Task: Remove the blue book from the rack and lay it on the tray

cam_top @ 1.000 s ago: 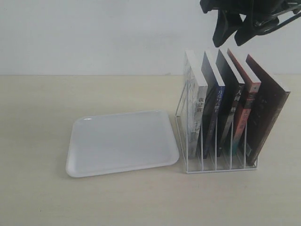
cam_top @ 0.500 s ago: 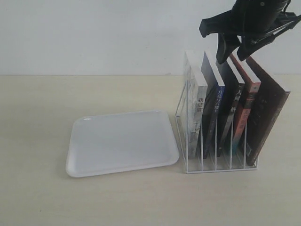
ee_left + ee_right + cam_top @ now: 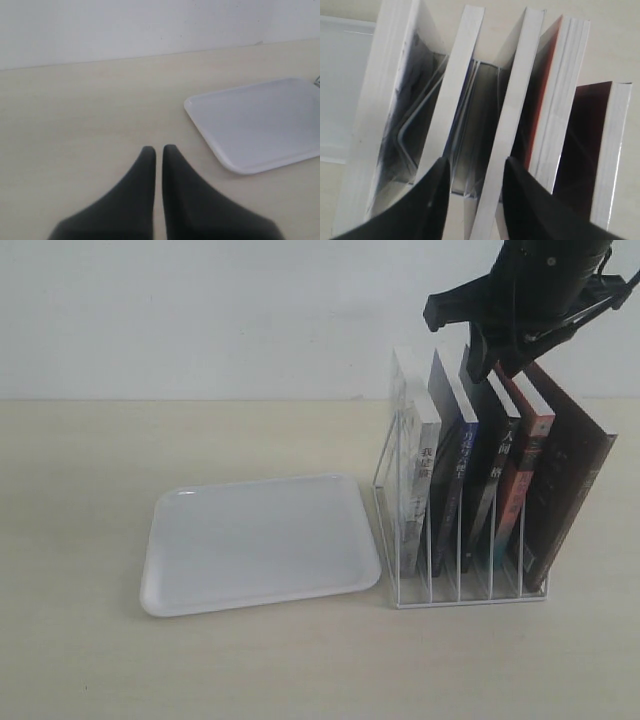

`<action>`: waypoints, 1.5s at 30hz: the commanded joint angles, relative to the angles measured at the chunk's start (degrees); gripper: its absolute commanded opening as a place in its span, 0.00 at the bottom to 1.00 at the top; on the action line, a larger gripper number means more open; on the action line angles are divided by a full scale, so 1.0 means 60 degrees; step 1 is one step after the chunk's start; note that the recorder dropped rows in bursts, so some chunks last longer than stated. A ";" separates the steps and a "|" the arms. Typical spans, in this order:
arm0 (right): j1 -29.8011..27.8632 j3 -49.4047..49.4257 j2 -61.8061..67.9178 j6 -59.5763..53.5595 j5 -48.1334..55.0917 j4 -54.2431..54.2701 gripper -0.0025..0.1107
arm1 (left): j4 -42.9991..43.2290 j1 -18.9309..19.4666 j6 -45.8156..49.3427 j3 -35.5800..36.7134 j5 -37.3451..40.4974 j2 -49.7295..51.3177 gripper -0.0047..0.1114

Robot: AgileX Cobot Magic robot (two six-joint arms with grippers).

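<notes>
The white wire rack (image 3: 470, 597) holds several upright books. The blue book (image 3: 457, 475) is second from the left, blue spine facing me; its white page edge (image 3: 460, 75) shows in the right wrist view. My right gripper (image 3: 495, 365) (image 3: 476, 162) is open just above the book tops. One finger (image 3: 437, 190) lies over the gap between the blue and black-spined books, the other (image 3: 520, 195) over the gap before the red book, with the black-spined book's page edge (image 3: 512, 100) between them. The white tray (image 3: 260, 540) (image 3: 260, 125) lies flat to the rack's left. My left gripper (image 3: 159, 149) is shut above the bare table.
A white-spined book (image 3: 425, 480) stands left of the blue one. To its right stand a black-spined book (image 3: 495, 470), a red-orange one (image 3: 530, 450) and a dark brown one (image 3: 570, 490). A pale wall runs behind the table.
My right gripper has come down from above the rack to the book tops, its fingers now level with the upper corners of the middle books. Books, rack and tray have not moved.
</notes>
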 commanded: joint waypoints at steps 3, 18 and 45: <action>-0.0008 -0.0046 -0.0014 0.0034 -0.0015 -0.0134 0.33 | 0.0008 -0.0003 -0.0065 -0.0032 -0.0147 -0.0029 0.08; -0.0023 -0.0046 0.0677 0.0034 -0.0015 -0.0171 0.33 | 0.0008 -0.0003 -0.0065 -0.0032 -0.0147 -0.0029 0.08; -0.0006 -0.0910 -0.1042 0.0055 -0.0015 -0.0366 0.02 | 0.0008 -0.0003 -0.0065 -0.0032 -0.0147 -0.0029 0.08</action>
